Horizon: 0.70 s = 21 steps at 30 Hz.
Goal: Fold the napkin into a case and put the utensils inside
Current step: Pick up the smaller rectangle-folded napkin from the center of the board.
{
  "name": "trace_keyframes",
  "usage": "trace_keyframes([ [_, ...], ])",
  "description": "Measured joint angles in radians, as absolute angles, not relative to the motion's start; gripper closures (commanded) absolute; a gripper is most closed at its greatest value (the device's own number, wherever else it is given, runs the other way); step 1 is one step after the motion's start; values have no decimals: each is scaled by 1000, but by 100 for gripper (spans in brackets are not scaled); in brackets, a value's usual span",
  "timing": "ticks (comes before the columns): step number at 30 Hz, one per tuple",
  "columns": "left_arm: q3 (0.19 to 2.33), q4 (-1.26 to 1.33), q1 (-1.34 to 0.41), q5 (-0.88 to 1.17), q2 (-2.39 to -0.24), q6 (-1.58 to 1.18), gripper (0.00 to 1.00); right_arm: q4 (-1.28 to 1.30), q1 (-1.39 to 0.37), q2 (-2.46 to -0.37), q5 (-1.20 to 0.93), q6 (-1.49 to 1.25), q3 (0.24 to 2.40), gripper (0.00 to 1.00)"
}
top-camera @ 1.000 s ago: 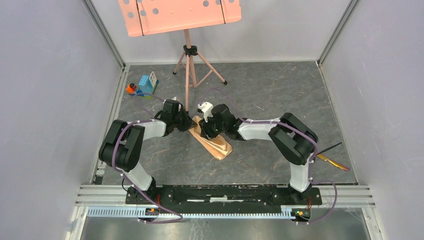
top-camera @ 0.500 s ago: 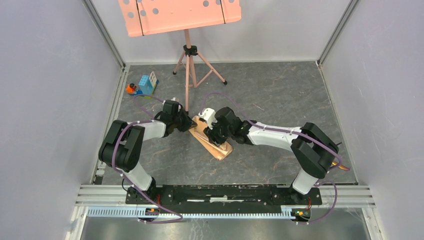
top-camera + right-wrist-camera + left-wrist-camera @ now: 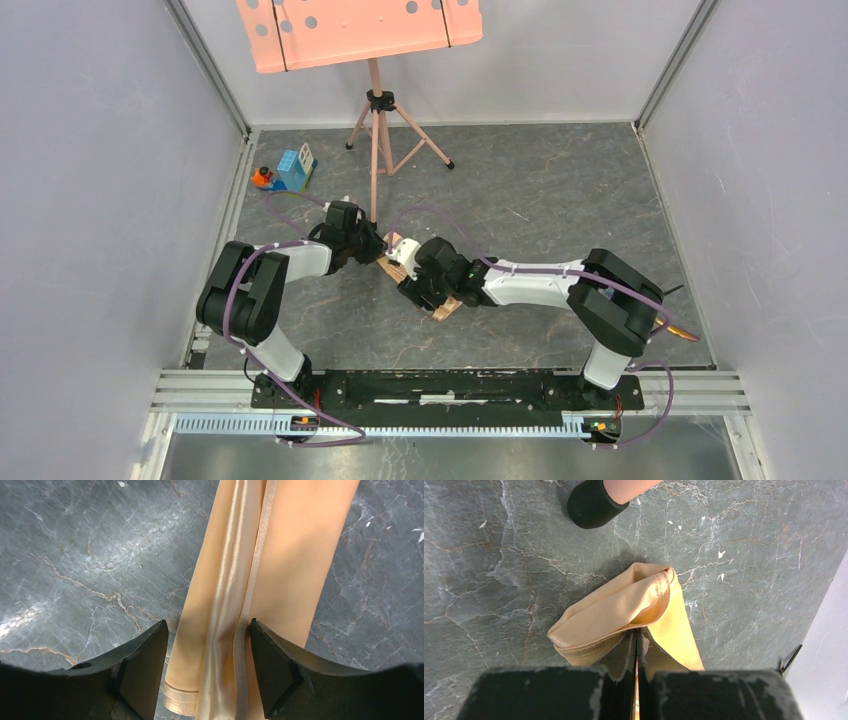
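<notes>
Folding looks all but done: the napkin (image 3: pixel 391 264) lies as a narrow folded strip, slantwise near the middle of the surface (image 3: pixel 560 190), its far end clenched in the left gripper (image 3: pixel 635 676), where the layers gape like a pocket mouth. Right gripper (image 3: pixel 207 626) released, jaws spread either side of the strip's near end, grasping nothing. Utensils (image 3: pixel 682 332) not yet loaded, well apart at the right edge, half hidden by the right arm; the next move likely calls for the right gripper to keep working on the napkin's near end
</notes>
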<state>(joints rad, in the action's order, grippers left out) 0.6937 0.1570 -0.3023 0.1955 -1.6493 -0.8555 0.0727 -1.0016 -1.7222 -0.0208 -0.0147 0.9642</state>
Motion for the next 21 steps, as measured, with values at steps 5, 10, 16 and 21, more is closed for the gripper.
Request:
trace_keyframes([
  [5, 694, 154, -302, 193, -1648, -855, 98, 81, -1061, -1756, 112, -28, 965, 31],
  [10, 694, 154, -302, 190, -1648, -856, 98, 106, -1111, -1783, 251, -31, 994, 42],
  [16, 694, 150, -302, 187, -1648, -855, 98, 50, -1166, -1783, 398, -36, 952, 75],
  [21, 700, 134, -302, 185, -1646, -855, 98, -38, -1193, -1781, 476, -33, 894, 100],
])
